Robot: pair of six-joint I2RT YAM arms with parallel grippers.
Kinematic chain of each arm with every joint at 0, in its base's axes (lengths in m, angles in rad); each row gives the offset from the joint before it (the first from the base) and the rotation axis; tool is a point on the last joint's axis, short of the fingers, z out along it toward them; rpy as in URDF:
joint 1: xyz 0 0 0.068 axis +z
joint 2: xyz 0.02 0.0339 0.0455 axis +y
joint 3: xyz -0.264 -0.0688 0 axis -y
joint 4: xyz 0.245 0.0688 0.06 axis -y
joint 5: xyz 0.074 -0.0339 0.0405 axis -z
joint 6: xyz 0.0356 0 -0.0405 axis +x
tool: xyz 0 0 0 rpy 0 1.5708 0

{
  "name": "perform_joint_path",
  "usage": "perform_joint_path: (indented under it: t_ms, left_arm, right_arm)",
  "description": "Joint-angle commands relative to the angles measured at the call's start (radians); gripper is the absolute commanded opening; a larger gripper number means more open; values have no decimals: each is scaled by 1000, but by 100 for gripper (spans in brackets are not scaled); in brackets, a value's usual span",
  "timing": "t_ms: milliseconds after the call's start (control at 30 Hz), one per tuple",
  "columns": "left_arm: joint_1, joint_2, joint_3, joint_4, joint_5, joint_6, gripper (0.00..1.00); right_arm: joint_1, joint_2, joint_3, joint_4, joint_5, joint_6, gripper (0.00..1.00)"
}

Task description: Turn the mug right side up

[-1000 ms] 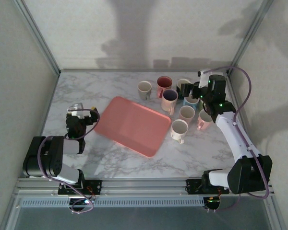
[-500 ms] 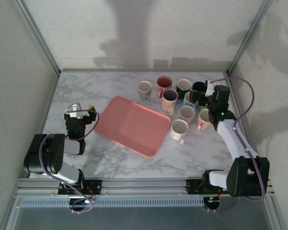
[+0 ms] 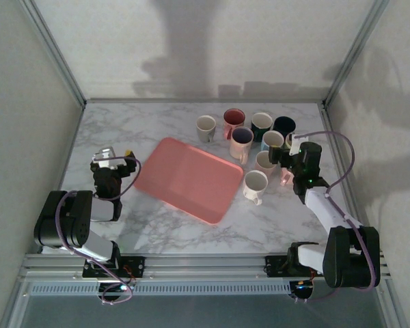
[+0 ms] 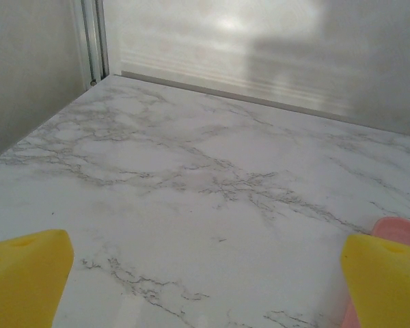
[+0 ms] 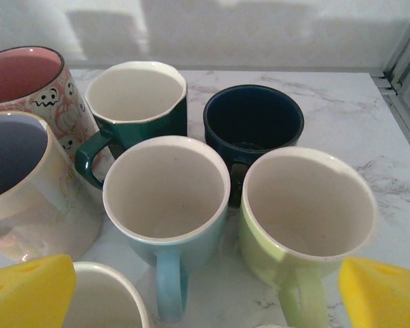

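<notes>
Several mugs stand in a cluster at the back right of the marble table, every one I see with its mouth up. In the right wrist view a light blue mug (image 5: 165, 205) and a light green mug (image 5: 306, 217) are side by side, with a dark green mug (image 5: 138, 102) and a navy mug (image 5: 254, 123) behind them. My right gripper (image 5: 205, 290) is open, raised and just in front of the blue and green mugs, holding nothing. From above it (image 3: 292, 152) sits at the cluster's right side. My left gripper (image 4: 205, 273) is open over bare marble and shows at the left (image 3: 113, 164) from above.
A pink tray (image 3: 188, 179) lies in the middle of the table; its corner (image 4: 400, 232) shows by the left gripper's right finger. A ghost-patterned pink mug (image 5: 29, 82) and an iridescent mug (image 5: 27, 184) stand left of the cluster. Metal frame posts and walls enclose the table.
My right arm has drawn back toward the near edge, from over the rear mugs to the cluster's right side. The left arm has barely moved. No mug has shifted.
</notes>
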Motion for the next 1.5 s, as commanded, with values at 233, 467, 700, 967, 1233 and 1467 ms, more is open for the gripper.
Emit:
perform_joint_path:
  t_ms: [233, 467, 700, 967, 1233, 1467]
  left_arm:
    - [-6, 6, -9, 43, -14, -15, 100]
    - [-6, 7, -9, 43, -14, -15, 100]
    - [-5, 7, -9, 43, -14, -15, 100]
    - [-5, 7, -9, 44, -14, -15, 100]
    - [-5, 6, -8, 43, -14, -15, 99]
    - [-5, 6, -9, 43, -14, -16, 100]
  right_arm:
    - [-3, 28, -136, 243, -30, 27, 99]
    - [-3, 90, -201, 375, -40, 29, 99]
    - [-4, 143, -238, 468, -29, 35, 99]
    - [-3, 202, -276, 577, -24, 41, 99]
    - [-3, 301, -275, 660, -21, 41, 99]
    - [-3, 334, -240, 625, -26, 39, 99]
